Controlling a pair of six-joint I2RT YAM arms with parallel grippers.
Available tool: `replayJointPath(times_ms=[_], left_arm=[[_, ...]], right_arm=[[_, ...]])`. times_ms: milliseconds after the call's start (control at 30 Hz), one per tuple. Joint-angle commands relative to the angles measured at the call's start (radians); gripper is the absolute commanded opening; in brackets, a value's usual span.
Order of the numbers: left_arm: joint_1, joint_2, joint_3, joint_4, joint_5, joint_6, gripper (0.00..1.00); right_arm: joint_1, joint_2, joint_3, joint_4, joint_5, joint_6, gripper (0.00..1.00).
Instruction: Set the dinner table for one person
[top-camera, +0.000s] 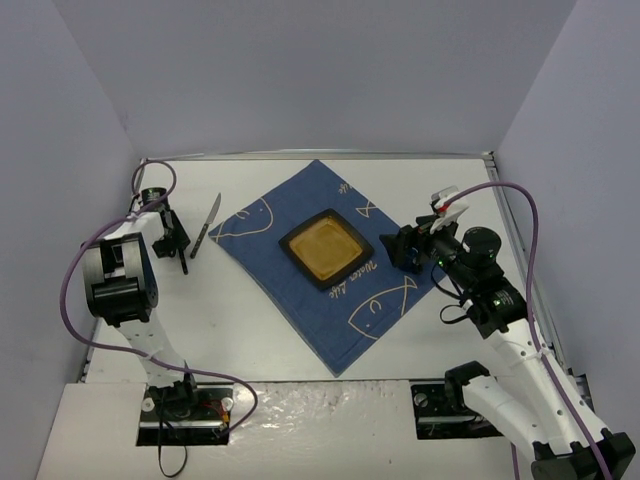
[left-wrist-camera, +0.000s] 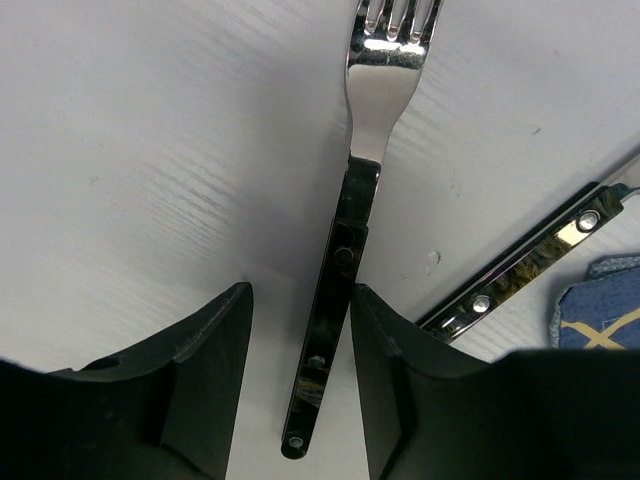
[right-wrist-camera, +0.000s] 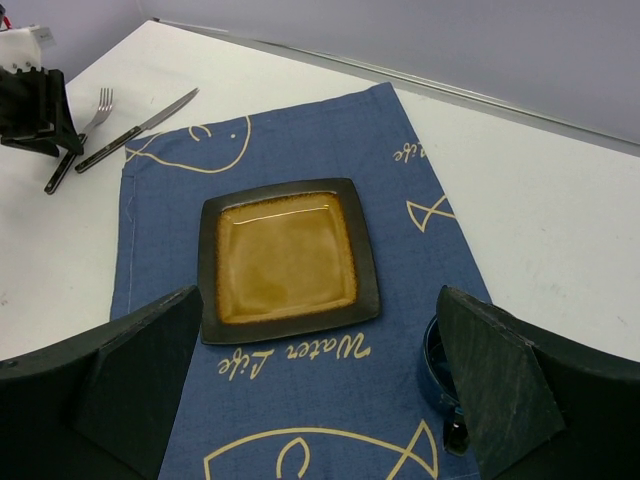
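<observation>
The white dinner table (top-camera: 450, 180) holds a blue fish-print cloth (top-camera: 300, 300) with a square brown plate (top-camera: 325, 248) on it. A fork (left-wrist-camera: 365, 130) lies flat on the table at the far left, with a knife (top-camera: 205, 226) beside it to the right. My left gripper (top-camera: 178, 245) is low over the fork, open, with the black handle between its fingers (left-wrist-camera: 215, 350). My right gripper (top-camera: 402, 250) is open and empty over the cloth's right corner, just right of the plate (right-wrist-camera: 285, 255). A dark blue cup (right-wrist-camera: 437, 360) stands by its right finger, partly hidden.
The knife (left-wrist-camera: 520, 265) lies slanted just right of my left gripper's right finger, its handle end near the cloth's corner (left-wrist-camera: 600, 310). Grey walls enclose the table on three sides. The table's thin metal rim runs along the far edge.
</observation>
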Motion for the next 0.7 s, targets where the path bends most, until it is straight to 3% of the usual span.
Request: replayJointPath(times_ms=[0, 367, 567, 667], left_arm=[[0.008, -0.054, -0.064, -0.022, 0.026, -0.043, 0.38], [0.003, -0.117, -0.137, -0.036, 0.026, -0.046, 0.35], [-0.003, -0.118, -0.146, -0.024, 0.051, -0.044, 0.19], [-0.003, -0.134, -0.147, -0.023, 0.058, -0.027, 0.02]], right_arm=[[0.007, 0.003, 0.013, 0.062, 0.009, -0.006, 1.0], [0.007, -0.006, 0.002, 0.062, -0.009, 0.003, 1.0], [0.007, -0.02, -0.007, 0.06, -0.012, 0.006, 1.0], [0.007, -0.022, -0.01, 0.058, -0.009, 0.006, 1.0]])
